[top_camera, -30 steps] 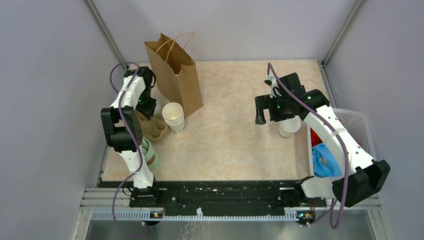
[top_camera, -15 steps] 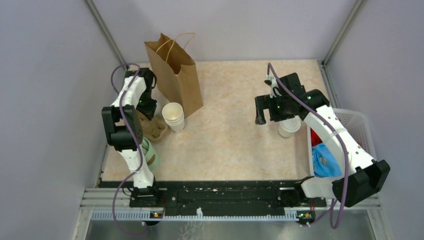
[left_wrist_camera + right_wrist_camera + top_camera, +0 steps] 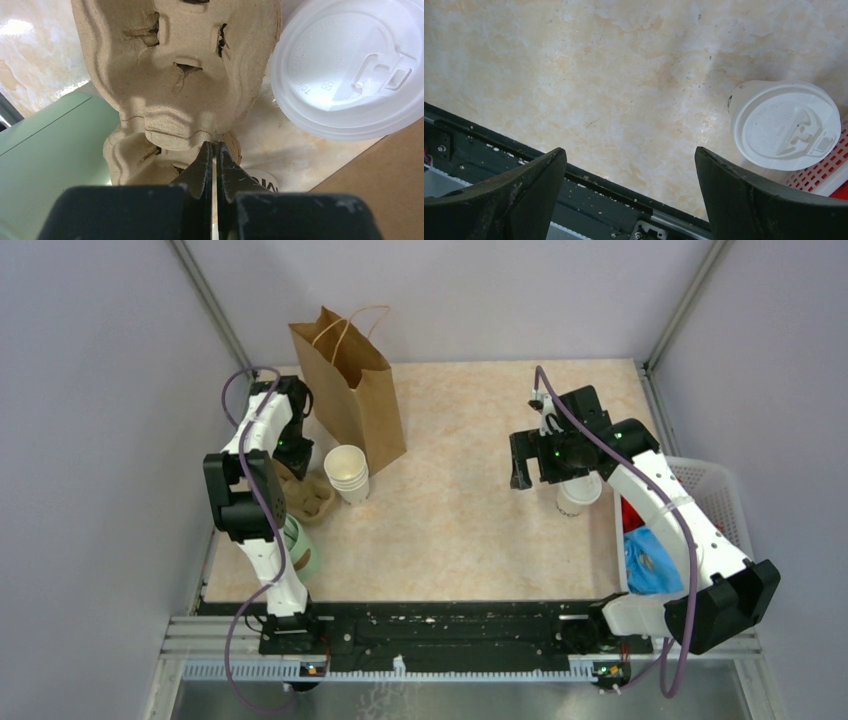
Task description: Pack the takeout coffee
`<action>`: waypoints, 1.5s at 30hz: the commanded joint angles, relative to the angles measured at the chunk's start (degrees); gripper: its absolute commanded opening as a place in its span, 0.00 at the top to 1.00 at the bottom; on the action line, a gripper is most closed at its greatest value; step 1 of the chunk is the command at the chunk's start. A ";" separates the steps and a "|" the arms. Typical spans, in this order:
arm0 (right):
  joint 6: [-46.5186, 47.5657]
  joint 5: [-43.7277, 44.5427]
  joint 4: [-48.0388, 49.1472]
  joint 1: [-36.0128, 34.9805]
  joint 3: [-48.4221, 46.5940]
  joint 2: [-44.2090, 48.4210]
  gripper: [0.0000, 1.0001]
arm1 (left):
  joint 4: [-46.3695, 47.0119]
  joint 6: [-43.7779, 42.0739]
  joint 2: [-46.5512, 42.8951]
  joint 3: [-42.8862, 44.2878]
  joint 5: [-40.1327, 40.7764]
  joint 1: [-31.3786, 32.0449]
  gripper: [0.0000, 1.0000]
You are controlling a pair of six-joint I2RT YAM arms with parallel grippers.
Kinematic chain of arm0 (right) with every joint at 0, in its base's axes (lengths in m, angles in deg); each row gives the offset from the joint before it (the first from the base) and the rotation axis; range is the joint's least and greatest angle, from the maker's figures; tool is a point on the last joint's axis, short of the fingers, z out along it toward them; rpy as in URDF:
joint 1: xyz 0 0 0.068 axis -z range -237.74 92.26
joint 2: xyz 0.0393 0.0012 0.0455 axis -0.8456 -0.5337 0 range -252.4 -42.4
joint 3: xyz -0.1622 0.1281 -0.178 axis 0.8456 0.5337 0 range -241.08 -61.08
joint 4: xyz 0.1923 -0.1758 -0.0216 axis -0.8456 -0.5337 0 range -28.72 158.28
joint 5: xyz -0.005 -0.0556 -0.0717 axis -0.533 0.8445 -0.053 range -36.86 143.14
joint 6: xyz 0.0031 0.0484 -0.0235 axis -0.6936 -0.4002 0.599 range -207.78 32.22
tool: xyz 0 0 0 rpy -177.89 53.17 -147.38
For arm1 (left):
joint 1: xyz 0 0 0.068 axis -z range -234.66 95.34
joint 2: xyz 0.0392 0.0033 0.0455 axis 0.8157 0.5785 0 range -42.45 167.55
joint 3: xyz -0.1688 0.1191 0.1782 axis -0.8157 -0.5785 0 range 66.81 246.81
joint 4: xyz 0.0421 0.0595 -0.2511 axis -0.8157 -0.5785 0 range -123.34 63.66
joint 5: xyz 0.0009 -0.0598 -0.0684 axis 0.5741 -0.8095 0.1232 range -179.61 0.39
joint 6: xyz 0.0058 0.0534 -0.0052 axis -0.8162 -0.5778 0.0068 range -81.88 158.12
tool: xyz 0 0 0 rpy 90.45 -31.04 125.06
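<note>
- Mint-green cylinder (image 3: pixel 303 548) lies near the table's (image 3: pixel 470 530) near left corner, partly hidden by the left arm.
- White mesh basket (image 3: pixel 712 485) sits along the right edge, with blue and red items inside.
- Brown pulp cup carrier (image 3: pixel 175 65) rests by the left edge, just beyond the green cylinder. The left gripper (image 3: pixel 214 150) is closed to a thin slit with its tips at the carrier's rim; whether they pinch it cannot be told. A loose white lid (image 3: pixel 350 70) lies just beside the carrier.
- Stack of lidless cream cups (image 3: pixel 347 472) stands just right of the carrier.
- Takeout coffee (image 3: pixel 785 125) stands upright near the right edge, just beside the basket, with its lid on. The right gripper (image 3: pixel 629 150) hovers spread wide and empty, and the coffee is near one finger, not between them.
- Brown paper bag (image 3: pixel 350 390) stands upright at the far left corner, with its mouth open.
</note>
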 commanded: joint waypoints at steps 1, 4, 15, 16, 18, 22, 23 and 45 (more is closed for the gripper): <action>0.47 -0.54 1.95 -0.75 0.36 0.47 0.01 | -1.37 -0.90 -2.33 2.35 1.16 -0.29 0.99; 0.47 -0.59 2.13 -0.75 0.53 0.59 0.01 | -1.65 -1.41 -2.86 2.73 1.51 -0.29 0.98; 0.51 -0.87 2.11 -0.71 0.74 0.69 0.01 | 0.01 -2.13 -2.83 2.29 0.00 -0.44 0.84; 0.47 -0.86 2.11 -0.75 0.72 0.69 0.01 | 0.04 -2.12 -2.66 2.36 -0.18 -0.41 0.83; 0.47 -0.77 2.12 -0.72 0.81 0.80 0.01 | 0.05 -2.12 -2.44 2.70 -0.19 -0.45 0.80; 0.47 -0.85 2.19 -0.72 0.75 0.67 0.01 | -0.04 -1.88 -2.37 2.91 -0.06 -0.43 0.76; 0.47 -0.86 2.20 -0.73 0.76 0.70 0.01 | -0.04 -1.86 -2.33 3.03 -0.20 -0.45 0.76; 0.55 -1.47 2.25 -0.83 0.86 0.49 0.01 | -0.03 -0.55 -2.32 0.12 -0.64 -0.46 0.82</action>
